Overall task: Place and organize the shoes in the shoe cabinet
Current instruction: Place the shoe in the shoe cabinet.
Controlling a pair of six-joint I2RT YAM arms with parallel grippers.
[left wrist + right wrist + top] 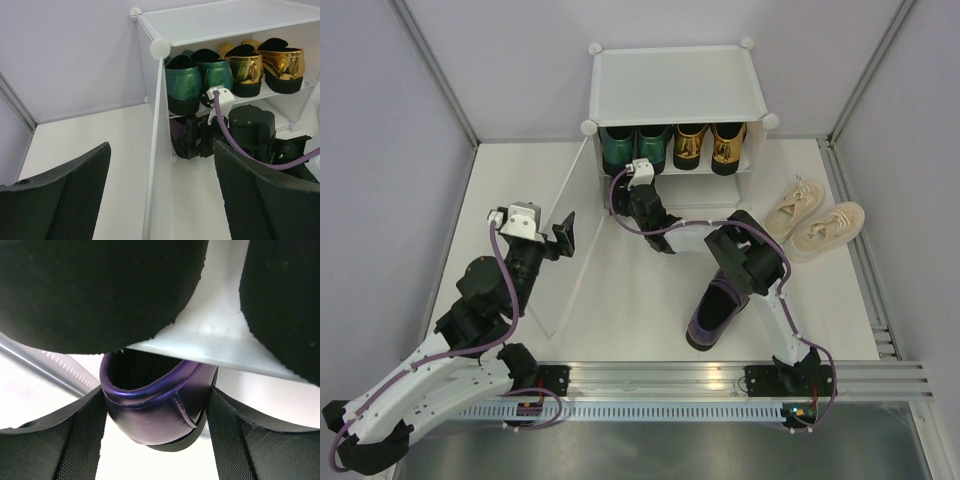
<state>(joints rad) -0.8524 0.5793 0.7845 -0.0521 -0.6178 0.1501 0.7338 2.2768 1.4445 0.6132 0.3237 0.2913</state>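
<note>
The jaws of the right gripper (157,436) are gripping wide across the heel of a dark purple pointed shoe (145,410), whose long axis is pointing away into the lower tier of the white translucent plastic cabinet (675,85), while the jaws of the left gripper (162,200) are hanging open and empty.

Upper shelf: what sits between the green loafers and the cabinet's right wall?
The gold loafers, beside the green loafers; seen in the top external and left wrist views.

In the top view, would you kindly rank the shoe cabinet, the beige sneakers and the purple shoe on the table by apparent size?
shoe cabinet
beige sneakers
purple shoe, though the right arm hides part of it
</note>
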